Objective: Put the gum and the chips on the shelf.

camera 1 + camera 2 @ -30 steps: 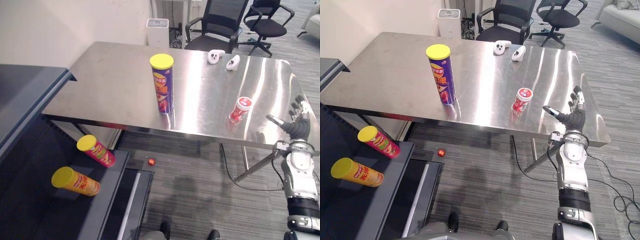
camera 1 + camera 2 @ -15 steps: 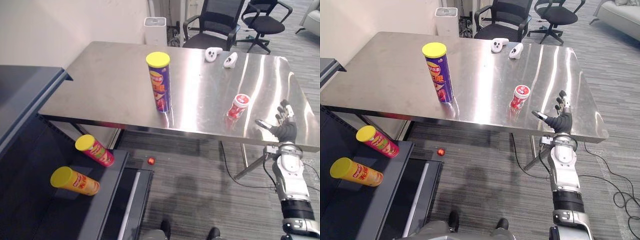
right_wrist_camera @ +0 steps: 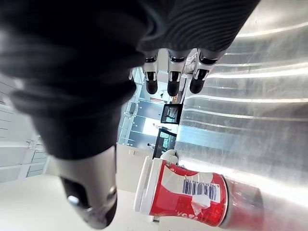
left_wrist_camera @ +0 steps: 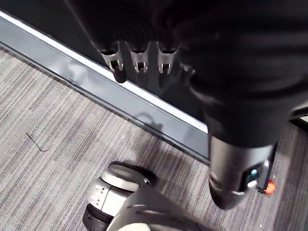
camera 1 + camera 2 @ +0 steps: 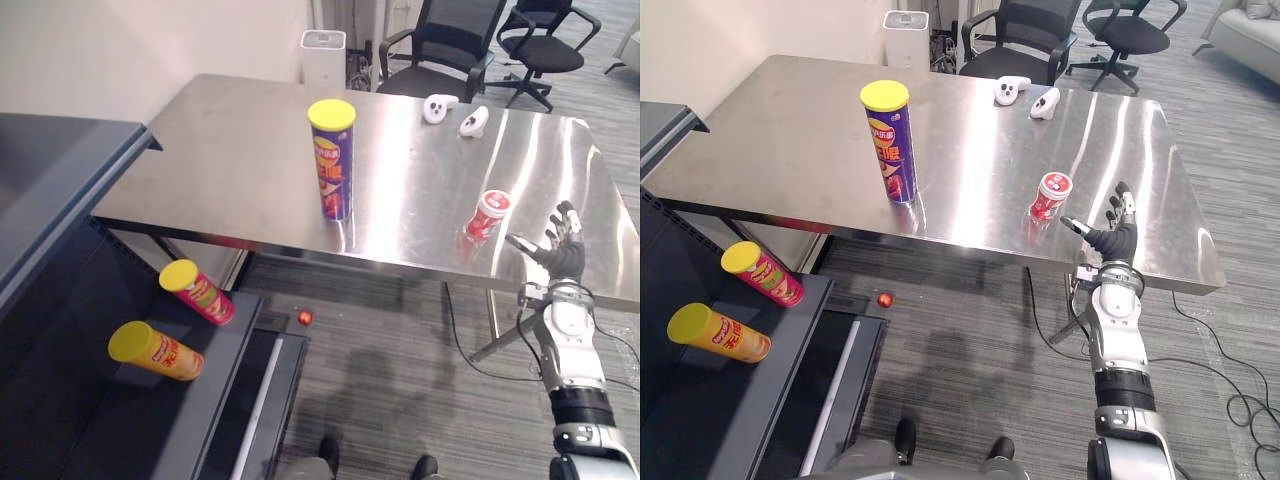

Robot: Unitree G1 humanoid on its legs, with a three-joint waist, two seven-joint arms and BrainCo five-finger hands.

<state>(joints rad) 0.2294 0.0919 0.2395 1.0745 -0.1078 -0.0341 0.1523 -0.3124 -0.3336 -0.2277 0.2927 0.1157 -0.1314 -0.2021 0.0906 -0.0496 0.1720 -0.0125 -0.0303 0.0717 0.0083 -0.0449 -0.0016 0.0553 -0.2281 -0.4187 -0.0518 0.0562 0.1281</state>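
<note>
The gum tub (image 5: 488, 214), red with a white lid, stands upright near the right end of the steel surface (image 5: 230, 150), close to its near edge. The chips can (image 5: 332, 160), purple with a yellow lid, stands upright near the middle, well apart from the tub. The right hand (image 5: 556, 250) is raised just beside the gum tub, fingers straight and spread wide, holding nothing and not touching it. The left hand (image 4: 139, 60) hangs low over the floor, fingers relaxed and empty. The dark shelf (image 5: 215, 390) lies to the robot's left, below the surface; a red can (image 5: 196, 292) and an orange can (image 5: 155, 350) stand upright on it. Judgement: the tub is light, stiff and smooth-sided, best gripped round its body below the lid. The chips can is light but tall and tips easily, so grip it at mid-height. The tub's label (image 3: 197, 188) shows a barcode; its other print cannot be read.
</note>
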